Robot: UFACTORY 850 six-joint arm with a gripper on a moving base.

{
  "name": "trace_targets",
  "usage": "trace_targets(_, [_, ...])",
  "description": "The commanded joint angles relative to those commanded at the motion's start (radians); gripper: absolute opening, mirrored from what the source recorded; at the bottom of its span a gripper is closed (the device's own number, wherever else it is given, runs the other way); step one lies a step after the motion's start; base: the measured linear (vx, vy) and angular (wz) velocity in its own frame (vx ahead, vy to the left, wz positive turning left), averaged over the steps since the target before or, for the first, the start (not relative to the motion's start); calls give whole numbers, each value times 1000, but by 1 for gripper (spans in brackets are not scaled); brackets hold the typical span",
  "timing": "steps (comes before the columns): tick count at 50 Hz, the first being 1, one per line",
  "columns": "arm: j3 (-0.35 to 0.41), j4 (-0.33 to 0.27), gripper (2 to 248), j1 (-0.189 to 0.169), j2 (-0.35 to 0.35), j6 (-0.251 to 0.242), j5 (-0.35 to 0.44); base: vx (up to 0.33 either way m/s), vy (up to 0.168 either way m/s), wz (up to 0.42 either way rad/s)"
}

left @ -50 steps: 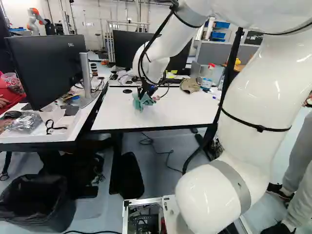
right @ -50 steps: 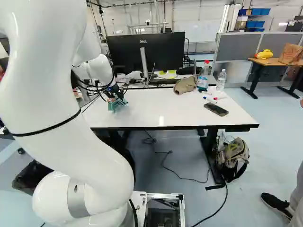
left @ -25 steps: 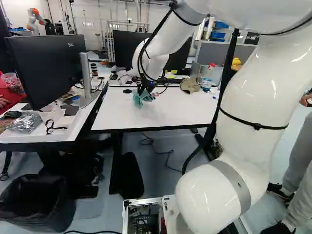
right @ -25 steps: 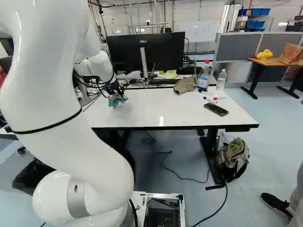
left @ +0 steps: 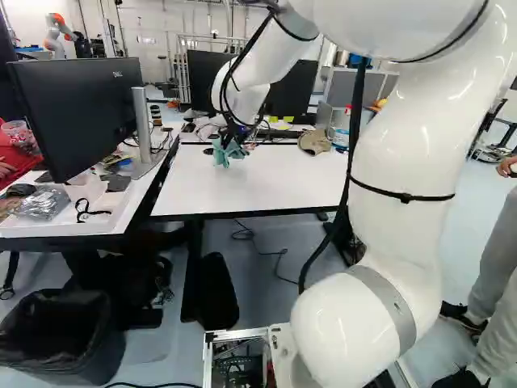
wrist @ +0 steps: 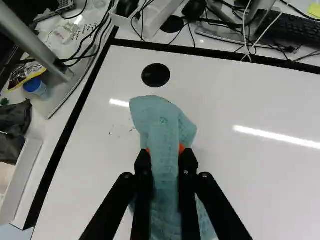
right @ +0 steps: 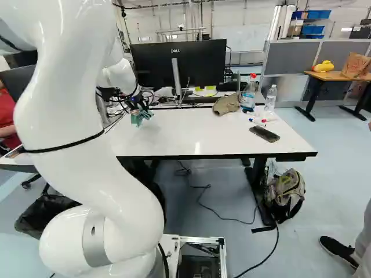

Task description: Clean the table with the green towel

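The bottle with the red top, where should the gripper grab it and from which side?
Probably by its red top, from above: the bottle stands upright, and the hat and clear bottle flank its body.

I observe the green towel (wrist: 162, 117), pale teal and creased, bunched and pinched between both fingers of my pincer (left: 231, 142); one rumpled end flares ahead of them. It is at the far left part of the counter (left: 258, 187), a white, black-edged, glossy top with small dark specks (wrist: 111, 133) beside the towel.
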Motion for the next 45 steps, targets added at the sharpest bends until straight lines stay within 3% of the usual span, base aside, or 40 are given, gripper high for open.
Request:
trace_targets(28, [-156, 0, 59, 40, -131, 0, 0, 0, 0, 0])
trace_targets(45, [-178, 0, 59, 48, -178, 0, 0, 0, 0, 0])
